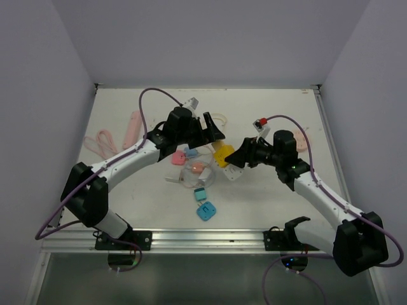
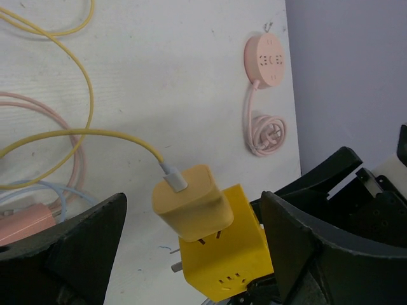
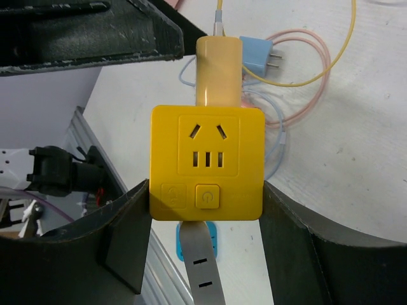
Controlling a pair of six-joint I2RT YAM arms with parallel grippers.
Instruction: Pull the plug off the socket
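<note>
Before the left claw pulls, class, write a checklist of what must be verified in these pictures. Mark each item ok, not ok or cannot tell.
1. The right claw clamps the yellow socket cube on both sides: ok.
2. The yellow plug sits in the cube: ok.
3. The left claw straddles the plug: ok.
4. The left claw is closed on the plug: not ok, its jaws are open and stand clear of it.
5. The yellow cable lies slack on the table: ok.
6. The right claw's hold is firm enough to resist the pull: cannot tell.
</note>
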